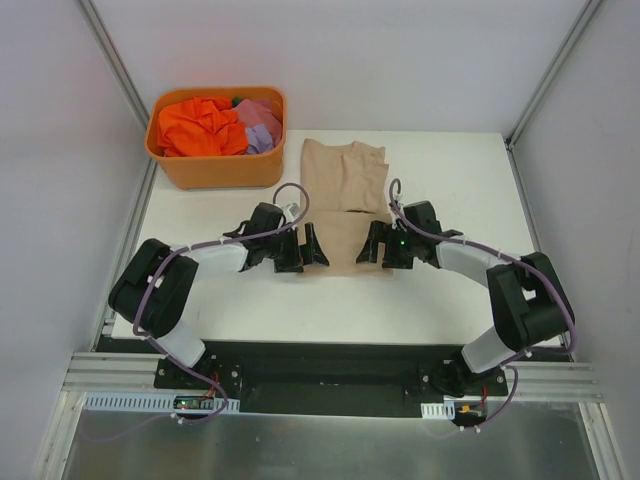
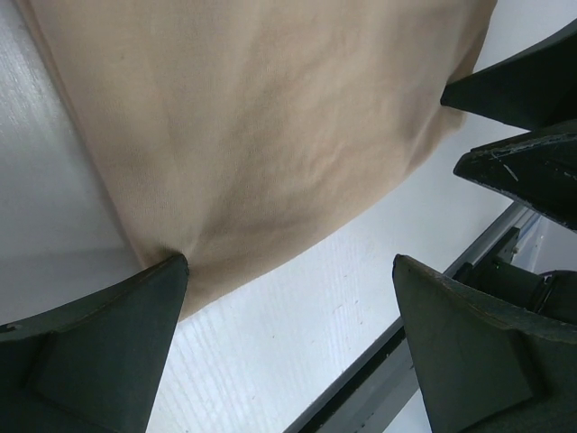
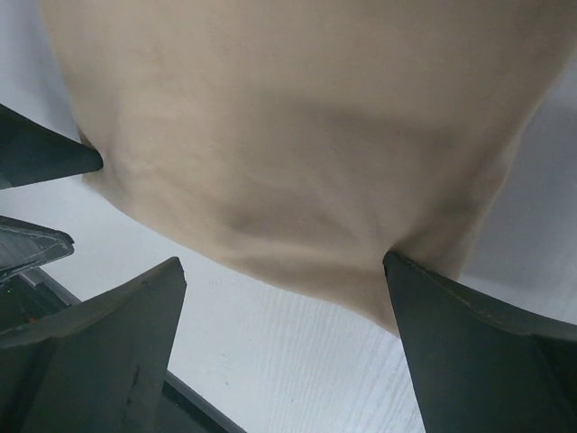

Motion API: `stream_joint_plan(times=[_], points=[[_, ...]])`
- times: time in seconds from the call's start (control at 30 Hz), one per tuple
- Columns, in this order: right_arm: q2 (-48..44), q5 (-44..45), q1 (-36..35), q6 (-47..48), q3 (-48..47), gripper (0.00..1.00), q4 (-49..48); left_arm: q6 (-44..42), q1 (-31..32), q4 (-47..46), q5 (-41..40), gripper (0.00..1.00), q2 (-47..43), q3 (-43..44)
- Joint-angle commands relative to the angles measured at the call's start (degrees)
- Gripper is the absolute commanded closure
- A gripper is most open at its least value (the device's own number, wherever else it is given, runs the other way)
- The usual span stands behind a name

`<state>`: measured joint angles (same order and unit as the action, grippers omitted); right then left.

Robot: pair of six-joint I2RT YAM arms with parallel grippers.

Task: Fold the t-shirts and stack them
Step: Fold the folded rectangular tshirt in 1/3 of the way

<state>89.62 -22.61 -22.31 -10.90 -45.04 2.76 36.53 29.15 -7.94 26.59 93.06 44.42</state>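
The beige t-shirt [image 1: 343, 190] lies flat on the white table, folded narrow, its near hem between my two grippers. My left gripper [image 1: 311, 245] is open at the hem's left corner; in the left wrist view [image 2: 288, 271] one fingertip [image 2: 171, 271] touches the beige cloth [image 2: 261, 117]. My right gripper [image 1: 372, 243] is open at the hem's right corner; in the right wrist view [image 3: 281, 271] one fingertip [image 3: 397, 266] presses the cloth [image 3: 297, 126]. The orange t-shirt [image 1: 198, 127] and the lilac t-shirt [image 1: 260, 125] lie crumpled in the tub.
An orange plastic tub [image 1: 222, 170] stands at the table's back left. White walls enclose the table [image 1: 450, 290] on three sides. The table's near edge and a black rail [image 2: 379, 379] run just below the grippers.
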Motion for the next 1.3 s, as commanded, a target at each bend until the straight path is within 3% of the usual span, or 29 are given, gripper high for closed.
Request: stream_joint_plan(times=[0.0,0.17,0.3,0.43,0.57,0.7,0.87,1.07,1.27], points=[[-1.9,2.31,0.25,1.05,4.77,0.04,1.81,1.78,0.38,2.5,-2.24,0.01,0.2,-6.36],[-9.01,0.91,-0.37,-0.96,11.18,0.04,2.24,3.54,1.35,2.76,-3.12,0.01,-7.08,-13.91],[-17.79,-0.6,-5.72,-2.64,15.24,0.04,5.04,6.18,4.42,3.72,-3.56,0.01,-15.6,-17.61],[-28.16,1.61,-8.89,-2.82,14.8,0.04,8.92,4.78,7.5,9.86,-5.66,0.01,-24.22,-15.52],[-31.44,5.72,-8.98,-1.76,12.79,0.04,7.61,3.99,8.21,13.65,-10.58,0.01,-27.93,-12.09],[-26.18,9.6,-8.37,0.34,7.17,0.04,7.61,2.14,7.95,16.11,-17.61,0.01,-24.78,-5.86],[-13.27,11.45,-5.91,0.61,-1.26,0.04,6.29,2.93,6.8,16.12,-23.95,0.01,-15.65,2.93],[1.59,11.71,-4.59,1.14,-9.27,0.04,4.79,0.38,6.19,14.01,-21.4,0.01,-2.9,12.78],[8.89,11.36,-3.98,1.58,-12.71,0.04,4.88,-0.41,2.85,13.92,-20.52,0.01,4.41,14.47]])
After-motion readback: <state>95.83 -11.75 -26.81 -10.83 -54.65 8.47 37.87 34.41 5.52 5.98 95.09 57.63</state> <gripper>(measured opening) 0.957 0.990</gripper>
